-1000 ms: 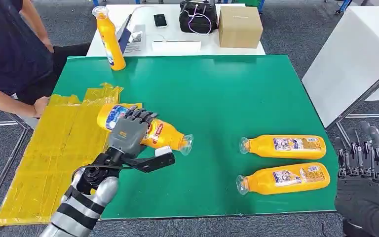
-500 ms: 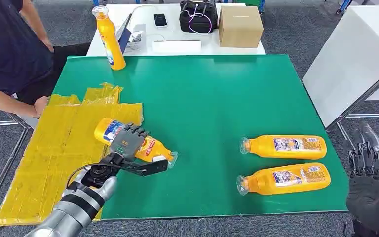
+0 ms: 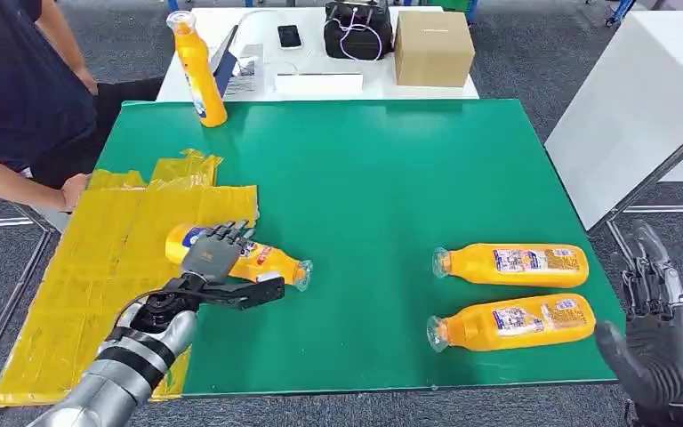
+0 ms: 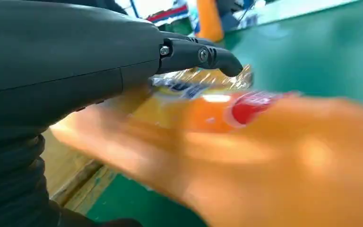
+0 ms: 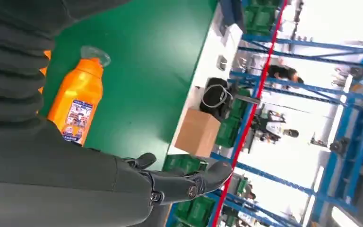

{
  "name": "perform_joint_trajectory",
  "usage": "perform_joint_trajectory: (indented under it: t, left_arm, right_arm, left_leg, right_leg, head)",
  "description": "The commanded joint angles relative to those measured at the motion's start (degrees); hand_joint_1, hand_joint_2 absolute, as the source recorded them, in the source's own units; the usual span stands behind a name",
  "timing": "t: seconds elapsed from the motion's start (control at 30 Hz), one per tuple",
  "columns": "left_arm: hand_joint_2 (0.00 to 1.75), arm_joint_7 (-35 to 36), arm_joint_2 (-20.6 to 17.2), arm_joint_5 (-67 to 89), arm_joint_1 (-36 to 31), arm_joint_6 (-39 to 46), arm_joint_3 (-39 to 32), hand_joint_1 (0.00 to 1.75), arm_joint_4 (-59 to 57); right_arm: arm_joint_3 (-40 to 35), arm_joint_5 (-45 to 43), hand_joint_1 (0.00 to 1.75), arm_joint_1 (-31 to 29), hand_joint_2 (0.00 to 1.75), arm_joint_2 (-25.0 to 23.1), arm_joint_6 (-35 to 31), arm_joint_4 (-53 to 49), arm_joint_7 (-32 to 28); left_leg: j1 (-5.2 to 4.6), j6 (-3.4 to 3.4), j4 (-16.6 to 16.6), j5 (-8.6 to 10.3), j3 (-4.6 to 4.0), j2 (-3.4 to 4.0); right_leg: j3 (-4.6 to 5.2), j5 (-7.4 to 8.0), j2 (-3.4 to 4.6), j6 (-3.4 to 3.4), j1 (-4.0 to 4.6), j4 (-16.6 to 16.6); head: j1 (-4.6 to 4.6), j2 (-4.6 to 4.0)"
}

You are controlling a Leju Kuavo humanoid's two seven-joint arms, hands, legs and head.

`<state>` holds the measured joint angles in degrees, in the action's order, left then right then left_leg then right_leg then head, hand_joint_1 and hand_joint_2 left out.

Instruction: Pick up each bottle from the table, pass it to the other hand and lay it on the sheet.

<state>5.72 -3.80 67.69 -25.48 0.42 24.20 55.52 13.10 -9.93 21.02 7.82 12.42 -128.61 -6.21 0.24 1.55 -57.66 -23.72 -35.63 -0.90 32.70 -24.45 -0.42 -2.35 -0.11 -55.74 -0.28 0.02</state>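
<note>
An orange bottle [image 3: 271, 261] lies on its side at the edge of the yellow sheet [image 3: 98, 267], base over the sheet, cap over the green table [image 3: 382, 169]. My left hand [image 3: 213, 258] has opened over it, letting it go, thumb stretched along its near side. In the left wrist view the bottle [image 4: 246, 156] is a close blur under the fingers [image 4: 198, 54]. Two more orange bottles [image 3: 511, 264] [image 3: 511, 322] lie at the right. My right hand [image 3: 662, 342] hangs open beyond the table's front right corner. The right wrist view looks past its fingers [image 5: 184, 182] at one lying bottle [image 5: 75, 106].
Another orange bottle [image 3: 197, 71] stands upright at the table's back left corner. A person sits at the left, one hand [image 3: 73, 191] resting by the sheet. Behind is a white table with a cardboard box [image 3: 432, 46], black bag [image 3: 357, 31] and phone [image 3: 288, 36].
My left hand has carried the bottle left and down toward the sheet. My right hand has sunk a little lower at the right.
</note>
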Motion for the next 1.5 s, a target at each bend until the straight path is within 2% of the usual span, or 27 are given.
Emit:
perform_joint_trajectory:
  t: [0.03,0.1,0.13,0.2,0.23,0.27,0.3,0.33,0.37,0.4,0.43,0.5,0.53,0.63,0.67,0.7,0.8,0.9,1.0,1.13,1.17,1.3,1.4,1.47,1.5]
  left_arm:
    - [1.75,1.44,-2.96,-2.64,-2.38,-3.07,-1.15,0.00,-3.67]
    - [1.75,1.74,-3.26,-5.04,-0.76,-2.20,-2.81,0.00,0.06]
    - [1.75,-1.88,-1.39,-13.40,2.56,1.01,-8.03,0.00,7.27]
    - [1.75,1.21,-2.18,-14.04,5.06,-2.73,-7.71,0.00,15.47]
    - [1.75,-1.86,-0.77,-20.33,7.46,-0.82,-10.65,0.00,19.85]
    - [1.75,-2.25,-1.16,-21.57,9.12,-0.45,-11.26,0.00,22.12]
    - [1.75,-2.25,-1.45,-21.74,9.71,-0.48,-11.33,0.00,22.83]
    - [1.75,-8.86,1.80,-38.33,11.84,-2.38,-15.91,0.00,27.62]
    - [1.75,-9.74,2.03,-47.53,13.44,-5.60,-17.48,0.00,30.14]
    - [0.00,-10.66,1.84,-51.44,14.23,-6.29,-17.76,0.00,31.76]
    - [0.00,-10.53,2.60,-58.59,16.92,-6.18,-18.41,0.00,35.03]
    - [0.00,-11.76,2.18,-59.52,18.76,-4.47,-16.85,0.00,36.27]
    - [0.00,-14.64,2.92,-63.65,19.63,-4.47,-16.54,0.00,37.14]
    - [0.00,-14.90,2.96,-64.83,20.18,-4.34,-15.29,0.00,38.68]
    - [0.00,-15.02,3.21,-66.98,20.26,-4.85,-15.26,0.00,38.87]
    - [0.00,-14.94,3.24,-68.19,20.27,-5.25,-15.07,0.00,38.99]
    - [0.00,-14.93,3.27,-68.12,20.26,-5.26,-14.86,0.00,39.02]
    - [0.00,-14.91,3.55,-69.14,19.74,-5.69,-14.24,0.00,38.53]
    - [0.00,-13.90,3.79,-70.23,18.48,-6.32,-12.59,0.00,37.61]
    - [0.00,-13.58,3.75,-70.38,18.30,-6.14,-12.21,0.00,37.53]
    - [0.00,-13.27,3.81,-70.89,18.27,-6.13,-12.08,0.00,37.51]
    - [0.00,-12.49,3.38,-71.64,16.93,-6.95,-9.86,0.00,37.33]
    - [0.00,-12.00,3.36,-71.79,16.43,-6.93,-9.24,0.00,37.50]
    - [0.00,-12.00,3.36,-71.79,16.43,-6.93,-9.24,0.00,37.50]
    - [0.00,-12.00,3.36,-71.79,16.43,-6.93,-9.24,0.00,37.50]
  right_arm:
    - [-4.41,4.03,0.00,2.49,1.75,4.15,-1.87,1.55,-1.30]
    - [-2.96,7.43,0.00,5.02,1.75,4.31,-2.34,0.62,-1.00]
    - [-1.21,14.50,0.00,7.45,1.75,4.29,-3.81,-1.29,-1.22]
    - [-0.36,14.33,0.00,8.61,1.75,4.23,-3.24,-2.89,-1.29]
    - [1.06,16.73,0.00,9.96,1.75,3.27,-3.43,-3.84,-0.78]
    - [2.41,17.93,0.00,11.83,1.75,2.22,-3.35,-4.61,-0.80]
    - [2.95,18.02,0.00,12.58,1.75,1.89,-3.02,-4.89,-1.33]
    - [3.80,18.88,0.00,12.77,1.75,2.07,-2.20,-5.09,-1.51]
    - [4.97,21.12,0.00,13.99,1.75,2.22,-1.94,-5.33,-1.03]
    - [5.66,22.43,0.00,14.79,1.75,2.50,-1.80,-5.50,-1.26]
    - [6.73,25.70,0.00,16.85,1.75,2.79,-0.30,-5.47,0.27]
    - [6.96,27.24,0.00,17.63,1.75,2.50,-0.23,-5.03,-0.82]
    - [6.41,32.01,0.00,18.14,1.75,3.70,-1.21,-5.08,-0.96]
    - [5.44,34.76,0.00,18.27,1.75,6.00,-1.79,-5.03,0.48]
    - [4.48,35.78,0.00,18.25,1.75,7.52,-2.04,-4.69,1.96]
    - [3.99,36.35,0.00,18.03,1.75,8.87,-2.52,-4.04,3.27]
    - [3.97,36.28,0.00,17.69,1.75,9.24,-2.58,-3.57,3.36]
    - [3.46,36.53,0.00,17.18,1.75,12.48,-2.28,-1.22,6.15]
    - [2.60,37.69,0.00,13.82,1.75,17.08,-2.00,5.52,8.86]
    - [1.87,38.01,0.00,13.11,1.75,17.86,-2.21,6.81,9.23]
    - [1.12,38.53,0.00,12.56,1.75,18.97,-2.07,7.98,10.00]
    - [-3.86,38.37,0.00,6.25,1.75,24.11,-0.79,17.93,11.70]
    - [-5.62,39.14,0.00,3.82,1.75,25.03,-1.11,21.21,11.94]
    - [-5.62,39.14,0.00,3.82,1.75,25.03,-1.11,21.21,11.94]
    - [-5.62,39.14,0.00,3.82,1.75,25.03,-1.11,21.21,11.94]
  left_leg:
    - [0.03,-0.06,0.03,-0.08,0.24,0.12]
    - [0.02,-0.07,0.03,-0.11,0.32,0.13]
    - [0.02,-0.05,0.02,-0.09,0.24,0.09]
    - [-0.01,-0.06,-0.04,-0.17,0.25,0.15]
    - [0.01,-0.07,-0.10,-0.28,0.35,0.12]
    - [0.01,-0.05,-0.07,-0.13,0.11,0.10]
    - [0.01,-0.07,-0.07,-0.25,0.28,0.08]
    - [0.00,-0.05,-0.02,-0.19,0.25,0.01]
    - [0.01,-0.04,-0.03,-0.15,0.15,0.00]
    - [-0.02,-0.03,-0.03,-0.13,0.11,0.03]
    - [0.00,-0.04,-0.07,-0.24,0.24,0.07]
    - [-0.03,-0.03,-0.02,-0.19,0.11,0.13]
    - [-0.03,-0.04,0.02,-0.17,0.10,0.15]
    - [-0.02,-0.06,-0.01,-0.17,0.07,0.17]
    - [-0.01,-0.11,-0.06,-0.34,0.37,0.25]
    - [-0.01,-0.07,-0.04,-0.21,0.11,0.18]
    - [-0.02,-0.05,0.00,-0.18,0.17,0.16]
    - [-0.01,-0.06,0.03,-0.15,0.18,0.17]
    - [0.01,-0.04,0.03,-0.16,0.28,0.19]
    - [0.01,-0.04,0.05,-0.12,0.22,0.16]
    - [0.00,-0.06,0.05,-0.22,0.47,0.22]
    - [0.01,-0.05,0.06,-0.14,0.32,0.25]
    - [0.02,-0.05,0.08,-0.17,0.48,0.41]
    - [-0.01,-0.03,0.04,-0.08,0.19,0.20]
    - [-0.01,-0.04,0.06,-0.10,0.31,0.20]
  right_leg:
    - [-0.22,-0.05,0.09,0.04,0.03,0.05]
    - [-0.31,-0.08,0.10,0.04,0.03,0.05]
    - [-0.24,-0.07,0.07,0.03,0.02,0.04]
    - [-0.22,-0.15,0.10,0.03,0.00,-0.03]
    - [-0.35,-0.26,0.06,0.04,0.02,-0.07]
    - [-0.07,-0.11,0.04,0.02,0.02,-0.05]
    - [-0.26,-0.24,0.01,0.03,0.01,-0.05]
    - [-0.24,-0.21,-0.05,0.02,0.00,0.00]
    - [-0.14,-0.17,-0.04,0.01,0.01,0.00]
    - [-0.08,-0.15,0.01,0.00,-0.03,-0.01]
    - [-0.23,-0.23,0.04,0.00,0.00,0.00]
    - [-0.05,-0.15,0.09,0.00,-0.04,0.01]
    - [-0.03,-0.11,0.11,0.01,-0.04,0.04]
    - [0.01,-0.11,0.12,0.03,-0.03,0.03]
    - [-0.30,-0.26,0.17,0.06,-0.02,0.00]
    - [-0.04,-0.13,0.12,0.03,-0.02,0.02]
    - [-0.10,-0.11,0.13,0.01,-0.02,0.06]
    - [-0.10,-0.08,0.14,0.02,-0.02,0.08]
    - [-0.24,-0.07,0.16,0.01,0.00,0.14]
    - [-0.19,-0.03,0.13,0.00,0.00,0.14]
    - [-0.45,-0.11,0.16,0.01,0.00,0.17]
    - [-0.28,0.00,0.23,0.00,0.01,0.19]
    - [-0.44,0.02,0.34,-0.01,0.02,0.26]
    - [-0.14,0.01,0.16,0.00,-0.01,0.13]
    - [-0.27,-0.01,0.16,0.00,-0.01,0.16]
  head:
    - [0.02,0.00]
    - [0.00,0.00]
    - [0.02,0.00]
    - [-0.02,0.00]
    - [0.04,0.00]
    - [-0.02,0.00]
    - [0.00,0.00]
    - [0.00,0.00]
    - [0.02,0.00]
    - [-0.02,0.00]
    - [0.04,0.00]
    - [0.00,0.00]
    - [0.00,0.00]
    - [0.00,0.00]
    - [0.00,0.00]
    - [-0.02,0.00]
    - [0.02,0.00]
    - [0.00,0.00]
    - [0.00,0.00]
    - [0.00,0.00]
    - [0.00,0.00]
    - [0.00,0.00]
    - [0.00,0.00]
    - [0.00,0.00]
    - [0.00,0.00]
